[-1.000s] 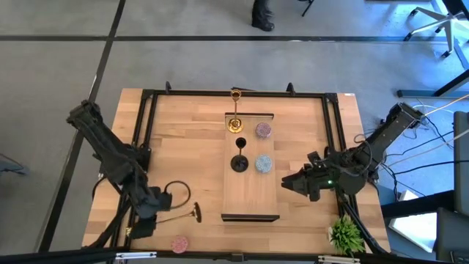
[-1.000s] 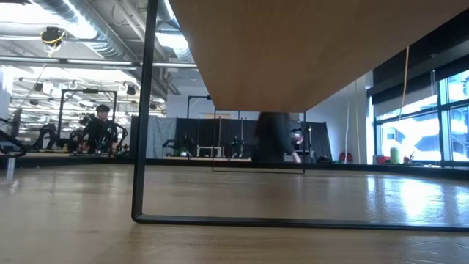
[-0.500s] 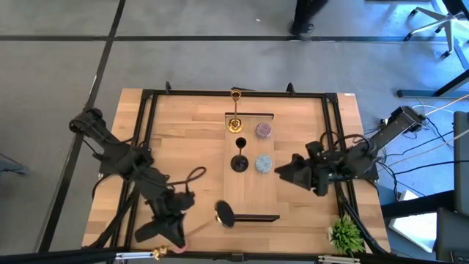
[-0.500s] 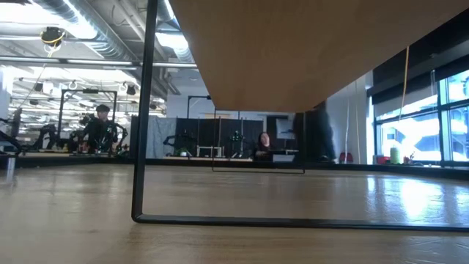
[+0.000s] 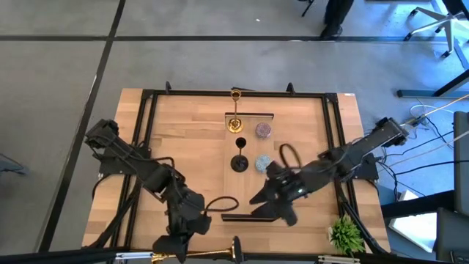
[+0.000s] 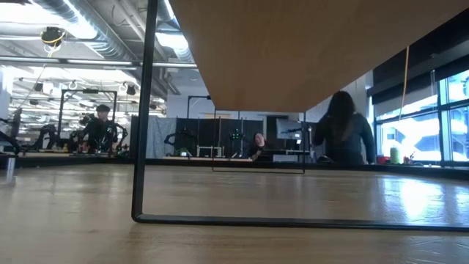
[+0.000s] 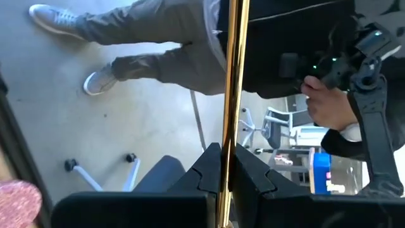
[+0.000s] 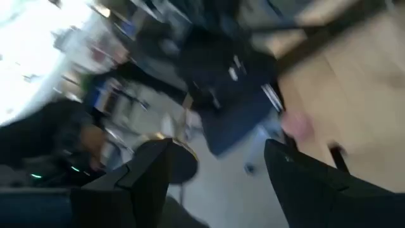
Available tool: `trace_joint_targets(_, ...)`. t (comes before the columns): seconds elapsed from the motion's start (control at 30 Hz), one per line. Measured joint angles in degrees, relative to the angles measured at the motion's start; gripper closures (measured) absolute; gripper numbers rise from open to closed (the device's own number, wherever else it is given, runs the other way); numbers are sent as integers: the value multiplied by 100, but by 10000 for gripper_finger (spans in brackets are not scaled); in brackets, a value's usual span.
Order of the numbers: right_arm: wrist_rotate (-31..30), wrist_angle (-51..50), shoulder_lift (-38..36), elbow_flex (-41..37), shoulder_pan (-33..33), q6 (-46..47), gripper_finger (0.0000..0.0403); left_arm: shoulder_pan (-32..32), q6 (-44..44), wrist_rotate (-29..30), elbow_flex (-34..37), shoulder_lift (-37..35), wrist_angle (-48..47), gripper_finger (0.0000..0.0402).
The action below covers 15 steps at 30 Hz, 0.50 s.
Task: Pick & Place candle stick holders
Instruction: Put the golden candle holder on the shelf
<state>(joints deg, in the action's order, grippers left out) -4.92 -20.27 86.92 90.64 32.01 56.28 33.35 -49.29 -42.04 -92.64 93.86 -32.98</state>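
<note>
My left gripper [image 5: 170,248] is at the table's near edge, shut on a shiny gold candle stick holder [image 5: 212,253]. The holder lies about level, its round base [image 5: 236,248] toward the right. On the raised wooden board [image 5: 249,194] stand a second gold holder [image 5: 235,125], a black one [image 5: 239,163], a mauve one [image 5: 263,130] and a light-blue one [image 5: 263,163]. My right gripper [image 5: 265,209] hovers open over the board's near right part. A pink holder [image 7: 16,199] shows in the left wrist view. My left gripper pinches the gold holder's thin stem [image 7: 229,136] between its two fingers [image 7: 209,171]. The fingers lie across the stem. The holder is lifted clear of the table, about level, and sticks out on both sides of the fingers.
A small green plant [image 5: 346,235] stands at the near right corner. Black frame rails [image 5: 146,132] run along the table's sides. The board rests on a thin black frame [image 6: 146,213]. People are in the room behind the table [image 6: 344,136].
My left gripper has lifted the gold holder off the table and carried it toward the near edge and the right, rolling as it went; the holder's base is still toward the right. My right gripper, still open, has risen and swung from the right edge toward the board's near end.
</note>
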Motion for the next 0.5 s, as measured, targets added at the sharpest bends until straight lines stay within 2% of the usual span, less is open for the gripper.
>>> trace_joint_targets(0.13,329,-460,468,508,-78,116,149,-161,-21,8,2,0,-240,390)
trace_joint_targets(0.5,916,271,988,786,-377,-14,149,-560,1,134,11,33,-628,390)
